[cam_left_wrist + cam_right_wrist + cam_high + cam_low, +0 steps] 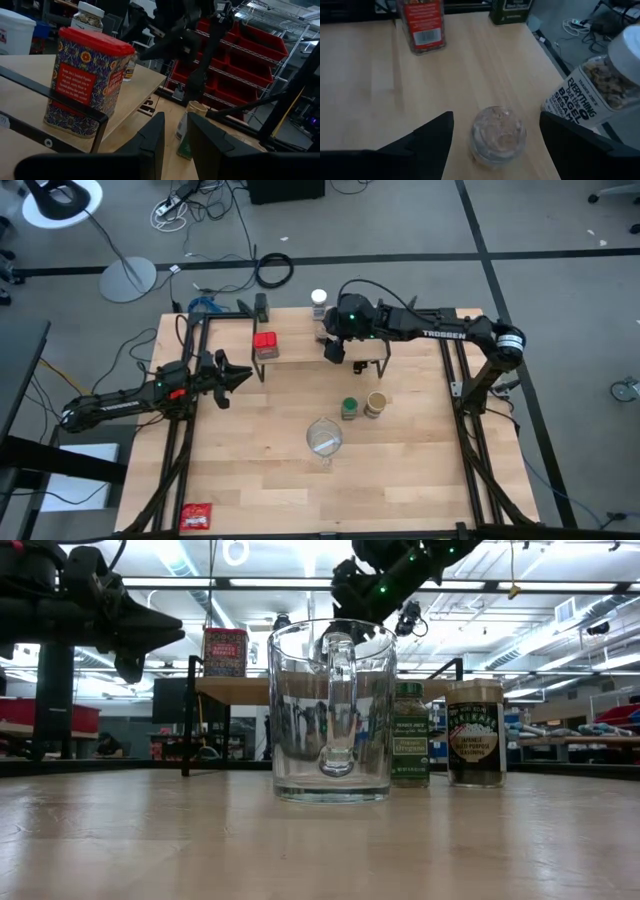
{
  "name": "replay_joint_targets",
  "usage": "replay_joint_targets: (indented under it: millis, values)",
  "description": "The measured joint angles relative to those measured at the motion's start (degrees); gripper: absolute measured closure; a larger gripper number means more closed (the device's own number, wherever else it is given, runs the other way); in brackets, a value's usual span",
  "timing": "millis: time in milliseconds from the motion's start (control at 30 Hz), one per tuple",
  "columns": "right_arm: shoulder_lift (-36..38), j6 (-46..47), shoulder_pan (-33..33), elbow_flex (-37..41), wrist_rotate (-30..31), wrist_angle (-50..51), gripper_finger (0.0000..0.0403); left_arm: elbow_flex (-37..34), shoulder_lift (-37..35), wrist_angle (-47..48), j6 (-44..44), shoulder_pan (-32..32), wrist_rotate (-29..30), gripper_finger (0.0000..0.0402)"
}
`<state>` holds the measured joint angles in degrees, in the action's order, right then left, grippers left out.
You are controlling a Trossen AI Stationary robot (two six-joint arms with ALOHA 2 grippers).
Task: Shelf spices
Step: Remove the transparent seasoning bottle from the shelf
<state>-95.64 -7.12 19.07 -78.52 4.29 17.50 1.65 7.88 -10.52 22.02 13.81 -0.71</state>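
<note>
Currently the right gripper [492, 132] hangs over the shelf [300, 350], fingers spread wide on either side of the tiny jar [498, 136], not touching it. That jar stands on the plank just beside the white-lidded jar [600, 82]; the red tin [264, 345] is farther left. Green-lidded jar [350, 409] and tan-lidded jar [377, 403] wait on the table. The left gripper [172, 145] is narrow, empty, parked at the left. Risk: on withdrawal a finger could clip either jar and topple it off the plank.

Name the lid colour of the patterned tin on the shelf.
Red; the tin shows best in the left wrist view.
</note>
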Motion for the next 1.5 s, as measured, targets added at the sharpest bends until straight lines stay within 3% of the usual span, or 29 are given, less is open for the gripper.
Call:
replay_joint_targets:
  millis: [500, 567, 733, 1133, 1500]
  values:
    - [-2.88, 2.02, 0.81, 0.00, -1.20, -2.53, 0.0115, 0.00, 0.01, 1.18, -0.56, 0.00, 0.00, 0.0314]
    - [-2.88, 2.02, 0.81, 0.00, -1.20, -2.48, 0.0136, 0.00, 0.22, 1.44, -0.56, 0.00, 0.00, 0.0314]
    - [-2.84, 2.00, 0.47, 0.00, -1.36, -2.17, 0.0235, 0.00, 0.54, 1.55, -0.58, 0.01, 0.00, 0.0314]
    - [-2.65, 0.97, -2.89, -2.07, -1.46, -3.15, 0.0234, 0.00, 0.79, 1.09, -0.58, 0.02, 0.02, 0.0314]
    - [-2.51, -0.88, -12.35, -10.55, -3.90, -3.44, 0.0234, 0.00, 0.81, -1.63, 0.73, 0.01, 0.02, 0.0314]
